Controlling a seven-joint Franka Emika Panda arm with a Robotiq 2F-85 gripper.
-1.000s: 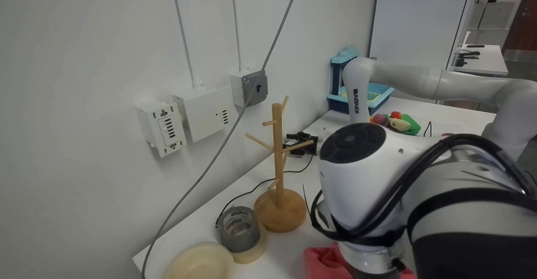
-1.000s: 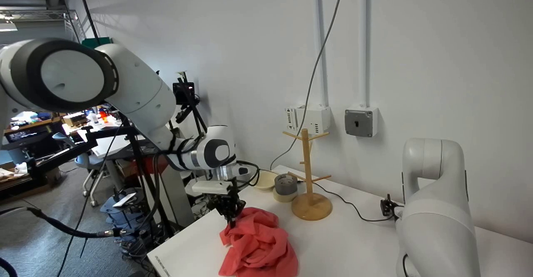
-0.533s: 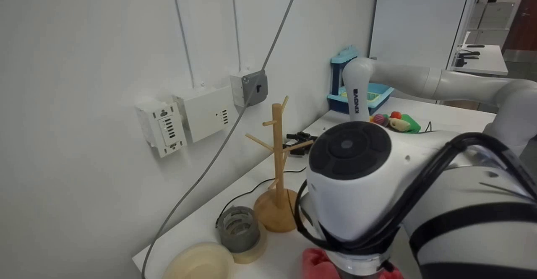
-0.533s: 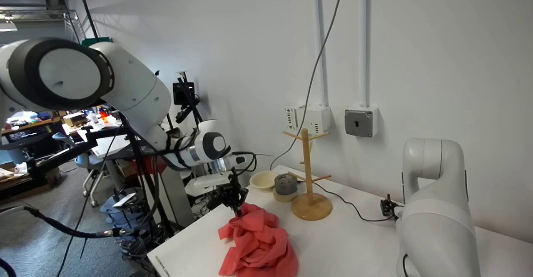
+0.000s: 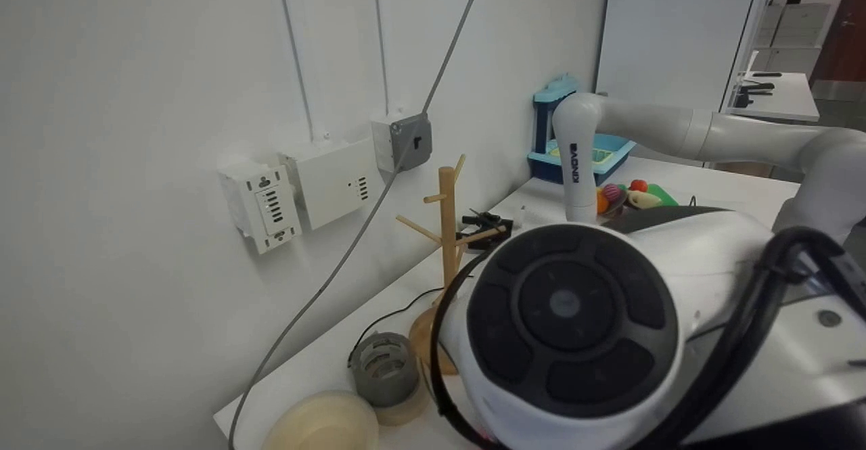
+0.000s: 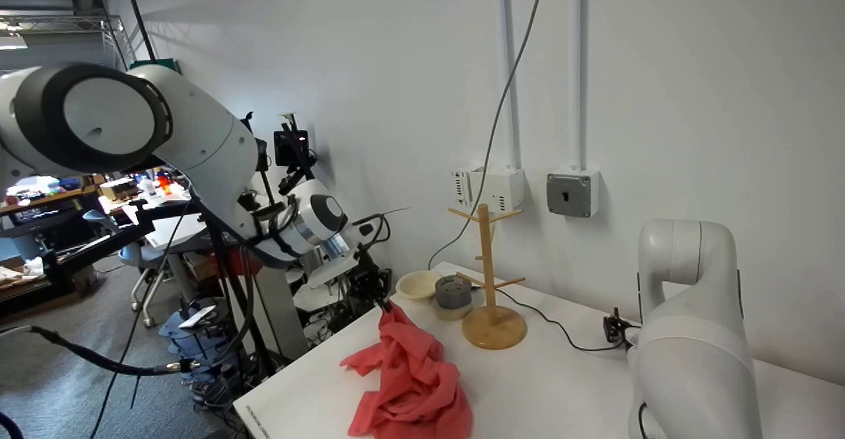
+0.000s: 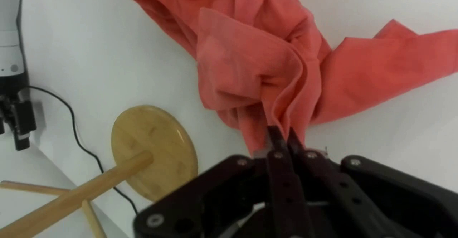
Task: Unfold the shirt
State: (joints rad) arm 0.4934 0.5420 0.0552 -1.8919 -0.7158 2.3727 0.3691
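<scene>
Because the claw (image 7: 283,133) has its tips pressed together on a fold of the shirt (image 6: 416,379), I take this to be the spreading step, with most of the unfolding left to do. The shirt lies in a wrinkled heap on the white table (image 6: 548,386), narrowing to a point at my grip, with a flap jutting out to one side. Next, I reckon, I should pull that pinched edge outward from the heap, slow and low, so the layers open instead of sliding along as one lump. I'd keep clear of the bowl (image 6: 417,285) and the tape rolls (image 6: 453,292) (the wooden stand (image 6: 492,327) is near too), since loose cloth could snag them.
</scene>
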